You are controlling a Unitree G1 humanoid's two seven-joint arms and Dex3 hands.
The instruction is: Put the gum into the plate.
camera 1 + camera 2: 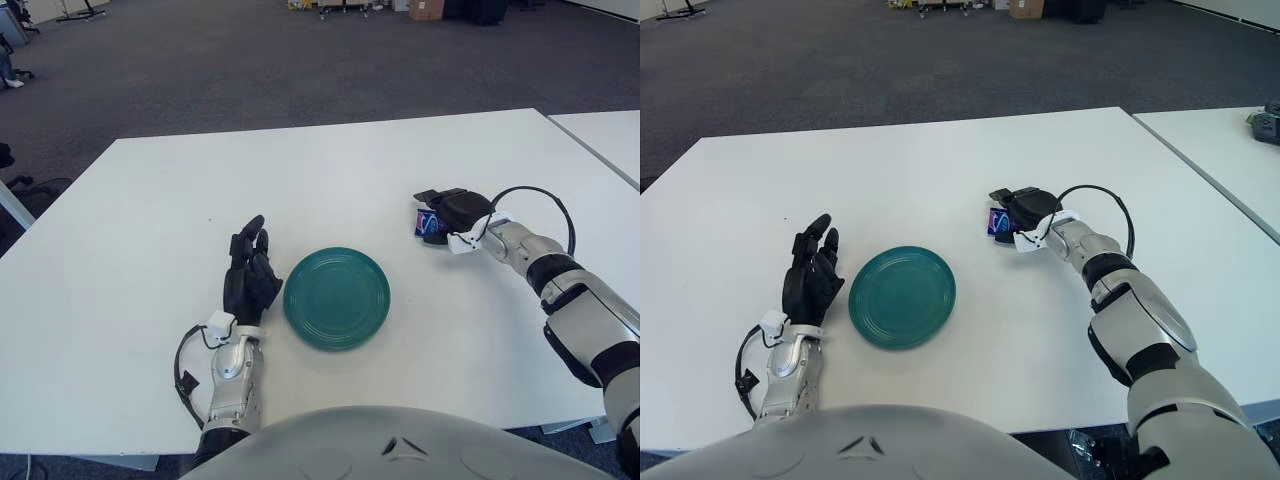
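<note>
the white table [330,160] carries everything here, and the green plate [337,297] sits toward its near edge, roughly in front of the robot's body, with nothing in it. the left hand [249,276] shows just to the left of the plate, fingers loosely extended and holding nothing; it looks idle. the right hand [455,213] is out to the right and farther back, well apart from the plate, and its dark fingers are curled over the gum [428,225], a small blue and white pack that peeks out on the hand's left side at table level. the fingers wrap the pack from above, though whether the grip is fully firm or the pack has left the table cannot be told from either eye. the step in hand appears to be securing the gum before carrying it. to do it well, the grasp should close evenly on both sides of the pack so it does not squirt out toward the plate side, where most of it is exposed. the lift likely wants to be straight up and modest, then a sweep left and toward the body until the hand is over the plate's centre. releasing low, close above the dish, should keep the light pack from bouncing over the shallow rim.
</note>
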